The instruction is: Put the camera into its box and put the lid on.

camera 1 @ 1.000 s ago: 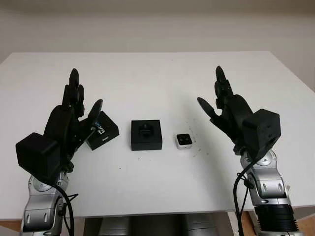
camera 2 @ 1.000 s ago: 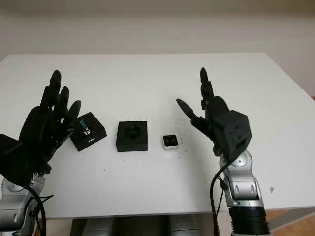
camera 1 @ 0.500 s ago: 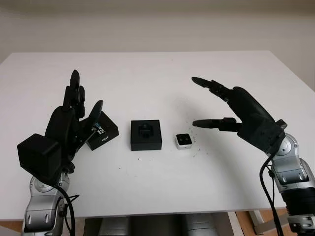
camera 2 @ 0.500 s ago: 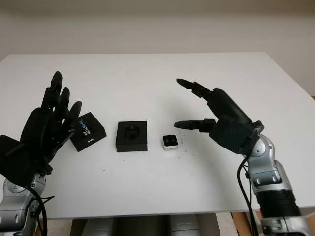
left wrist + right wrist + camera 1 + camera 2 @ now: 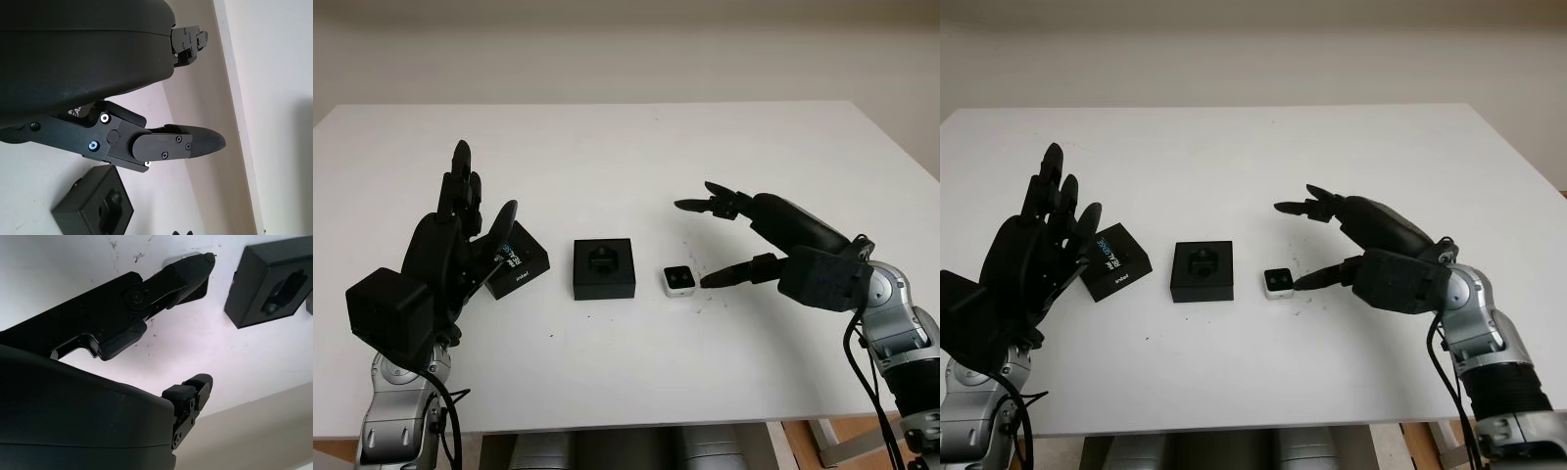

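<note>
On the white table (image 5: 636,166), head views: open box (image 5: 604,268) sits mid-table, foam insert showing, nothing in it. Camera (image 5: 679,281) lies just beside the box at 3 o'clock. Lid (image 5: 520,260) lies at 9 o'clock of the box, part-hidden behind the left hand (image 5: 450,250), which is raised over the table's left side, open and holding nothing.

Change over the last second: right hand (image 5: 759,240) has swung from upright to reaching across and has dropped toward the camera. Its thumb tip is now at the camera's 3 o'clock edge, the two fingers held above and beyond. Nothing is grasped; hand is open. Left hand, box, lid and camera have not moved.

Left wrist view: box (image 5: 95,208) seen past the hand's thumb (image 5: 181,144), cavity vacant.

Right wrist view: thumb (image 5: 183,274) overlaps the camera (image 5: 200,288); contact cannot be confirmed. Box (image 5: 274,281) close beside.

Judgement: reach stage nearly complete, the pinch on the camera is still to come; insertion and lidding remain
</note>
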Controlling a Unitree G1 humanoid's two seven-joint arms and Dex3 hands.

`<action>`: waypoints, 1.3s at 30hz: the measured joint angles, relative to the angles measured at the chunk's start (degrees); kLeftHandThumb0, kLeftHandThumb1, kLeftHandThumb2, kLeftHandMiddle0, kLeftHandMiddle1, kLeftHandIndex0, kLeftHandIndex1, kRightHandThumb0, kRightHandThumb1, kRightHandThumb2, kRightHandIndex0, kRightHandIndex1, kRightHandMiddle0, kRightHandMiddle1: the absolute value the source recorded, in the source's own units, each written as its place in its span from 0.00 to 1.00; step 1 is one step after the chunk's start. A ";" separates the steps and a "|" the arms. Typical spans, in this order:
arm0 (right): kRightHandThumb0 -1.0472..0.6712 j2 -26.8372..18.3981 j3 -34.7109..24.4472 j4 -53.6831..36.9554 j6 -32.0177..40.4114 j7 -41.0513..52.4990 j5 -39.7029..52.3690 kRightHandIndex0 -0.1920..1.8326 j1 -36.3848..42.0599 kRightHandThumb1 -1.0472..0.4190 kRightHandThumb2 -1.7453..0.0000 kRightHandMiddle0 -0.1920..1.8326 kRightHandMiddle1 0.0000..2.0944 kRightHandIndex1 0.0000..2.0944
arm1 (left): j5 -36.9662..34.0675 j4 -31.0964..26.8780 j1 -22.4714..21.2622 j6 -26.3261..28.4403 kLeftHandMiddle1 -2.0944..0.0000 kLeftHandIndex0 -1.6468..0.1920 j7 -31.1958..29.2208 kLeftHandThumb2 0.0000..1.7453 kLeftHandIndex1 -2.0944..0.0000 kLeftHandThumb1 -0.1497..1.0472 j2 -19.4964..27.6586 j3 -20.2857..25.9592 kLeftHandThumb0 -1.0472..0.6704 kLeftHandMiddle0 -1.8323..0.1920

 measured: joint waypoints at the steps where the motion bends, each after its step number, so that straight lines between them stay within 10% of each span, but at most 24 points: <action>1: 0.18 -0.01 0.23 0.03 -0.50 -0.10 -0.44 0.10 -0.23 0.16 0.97 0.33 0.08 0.02 | 0.00 0.00 0.00 0.00 0.97 0.98 0.00 0.24 0.97 1.00 0.00 0.00 0.26 0.97; 39: 0.21 0.20 5.51 4.44 -4.44 -10.07 -10.47 0.14 0.79 0.15 0.97 0.36 0.10 0.03 | -0.55 -0.04 0.14 -0.02 0.97 0.97 0.29 0.23 0.97 1.00 0.00 0.18 0.26 0.97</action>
